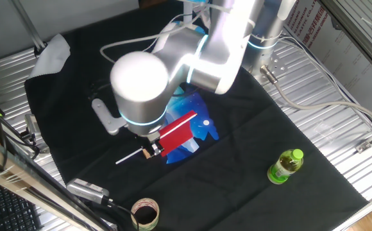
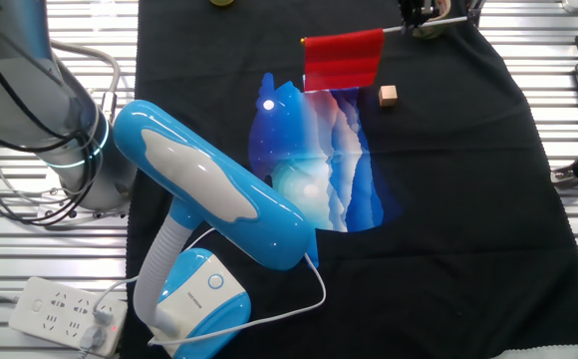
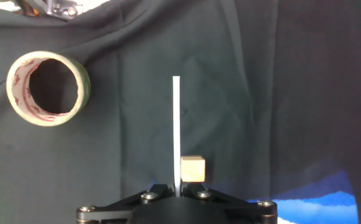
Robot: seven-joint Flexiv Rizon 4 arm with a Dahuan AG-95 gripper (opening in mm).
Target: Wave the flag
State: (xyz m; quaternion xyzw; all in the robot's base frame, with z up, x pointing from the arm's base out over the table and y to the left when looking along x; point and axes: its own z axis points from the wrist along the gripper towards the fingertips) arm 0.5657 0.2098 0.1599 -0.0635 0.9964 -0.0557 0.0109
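Note:
The flag is a plain red cloth (image 1: 177, 131) on a thin white stick (image 1: 129, 156). It is held level above the black cloth, over the blue-and-white patterned cloth (image 1: 195, 122). My gripper (image 1: 151, 150) is shut on the stick near the red cloth. In the other fixed view the red cloth (image 2: 343, 59) hangs from the stick, and my gripper (image 2: 421, 18) is at the top edge. In the hand view the stick (image 3: 176, 130) runs straight out from between the shut fingers (image 3: 177, 190). The red cloth is out of sight there.
A small wooden cube (image 3: 192, 168) lies on the black cloth just beside the stick, also in the other fixed view (image 2: 388, 95). A tape roll (image 3: 47, 88) lies to the left. A green bottle (image 1: 285, 165) lies at the right. A blue lamp (image 2: 209, 194) stands near the patterned cloth.

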